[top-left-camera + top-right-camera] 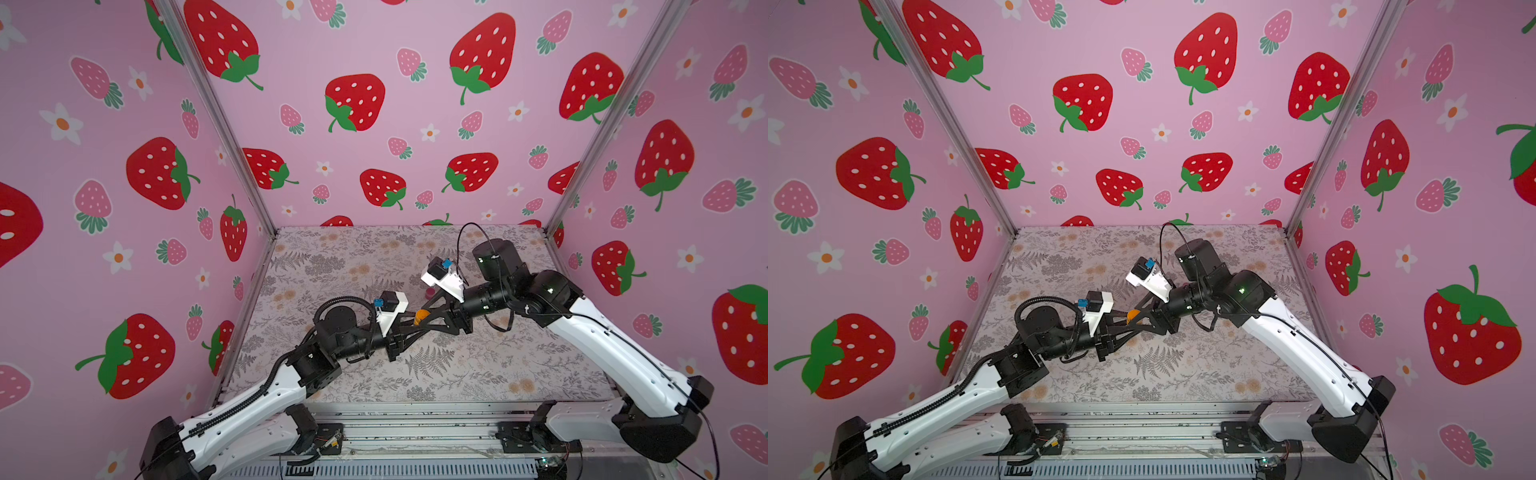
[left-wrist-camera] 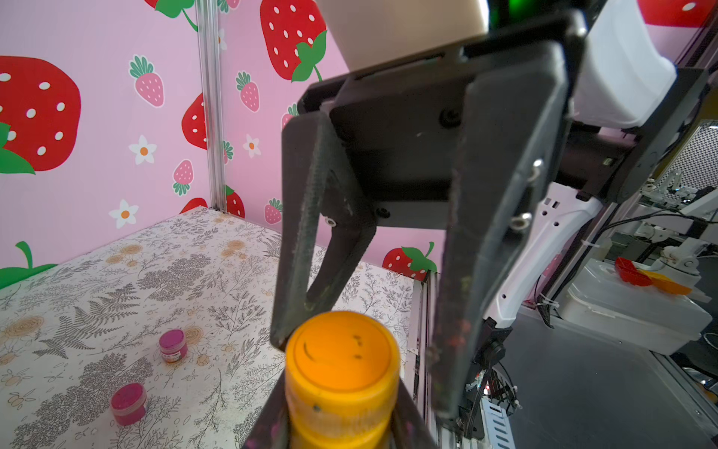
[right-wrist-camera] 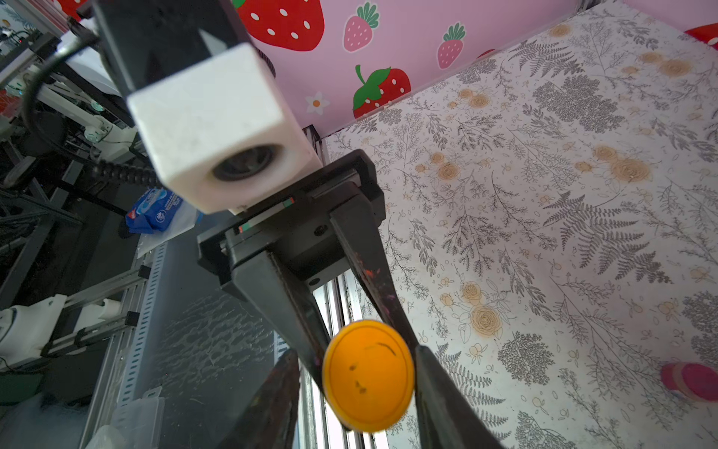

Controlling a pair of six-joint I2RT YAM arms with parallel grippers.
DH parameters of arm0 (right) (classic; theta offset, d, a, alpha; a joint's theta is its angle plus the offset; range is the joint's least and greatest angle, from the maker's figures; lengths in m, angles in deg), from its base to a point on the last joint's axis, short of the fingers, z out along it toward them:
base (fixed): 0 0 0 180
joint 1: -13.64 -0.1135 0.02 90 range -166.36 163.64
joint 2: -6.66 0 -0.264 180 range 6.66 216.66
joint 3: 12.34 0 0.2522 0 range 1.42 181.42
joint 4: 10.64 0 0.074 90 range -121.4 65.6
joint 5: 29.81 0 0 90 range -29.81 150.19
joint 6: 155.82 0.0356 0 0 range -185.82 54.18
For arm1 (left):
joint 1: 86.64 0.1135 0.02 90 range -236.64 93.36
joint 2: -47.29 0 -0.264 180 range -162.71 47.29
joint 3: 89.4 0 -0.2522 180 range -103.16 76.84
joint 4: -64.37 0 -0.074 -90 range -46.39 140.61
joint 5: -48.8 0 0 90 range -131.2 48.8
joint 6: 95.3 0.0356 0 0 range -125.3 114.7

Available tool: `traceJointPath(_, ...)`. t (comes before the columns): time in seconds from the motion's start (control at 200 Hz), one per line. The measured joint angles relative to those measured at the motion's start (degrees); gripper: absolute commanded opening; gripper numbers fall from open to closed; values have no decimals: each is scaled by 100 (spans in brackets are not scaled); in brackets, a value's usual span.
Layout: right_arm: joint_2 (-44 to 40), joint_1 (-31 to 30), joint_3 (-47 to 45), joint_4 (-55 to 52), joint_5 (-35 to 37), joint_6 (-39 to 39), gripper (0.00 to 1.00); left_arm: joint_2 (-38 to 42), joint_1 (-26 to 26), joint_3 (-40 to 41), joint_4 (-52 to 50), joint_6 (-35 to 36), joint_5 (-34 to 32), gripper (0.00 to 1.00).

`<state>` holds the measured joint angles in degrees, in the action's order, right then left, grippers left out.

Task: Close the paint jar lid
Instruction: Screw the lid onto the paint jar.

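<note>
While the left tool (image 2: 338, 435) clamps the orange paint jar (image 2: 342, 392) aloft, its lid (image 3: 368, 375) faces the right tool (image 3: 356, 353), whose jaws flank it end-on; whether they pinch I cannot tell.

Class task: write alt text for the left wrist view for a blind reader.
An orange paint jar with its lid on fills the foreground, the right gripper open astride it. Two magenta jars stand on the floral table behind.

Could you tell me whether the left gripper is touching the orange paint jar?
Touching: in the left wrist view, the left gripper fingers flank and press the orange paint jar.
</note>
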<state>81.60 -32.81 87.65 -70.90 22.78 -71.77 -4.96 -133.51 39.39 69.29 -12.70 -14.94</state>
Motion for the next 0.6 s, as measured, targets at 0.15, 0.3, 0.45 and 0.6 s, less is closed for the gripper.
traceJointPath(0.15, 17, -20, -20, 48, 96, 55, 35, -2, 0, 0, 0, 0, 26, 0)
traceJointPath(0.3, 37, -122, -76, 136, 297, 131, 32, -7, 22, 0, -103, 22, -48, 0)
traceJointPath(0.45, 48, -345, -313, 562, 1082, 570, 33, -120, 33, 0, -267, 162, -573, 0)
traceJointPath(0.6, 286, -723, -455, 1104, 2684, 1381, 35, -601, 68, -70, -214, 407, -1574, 0)
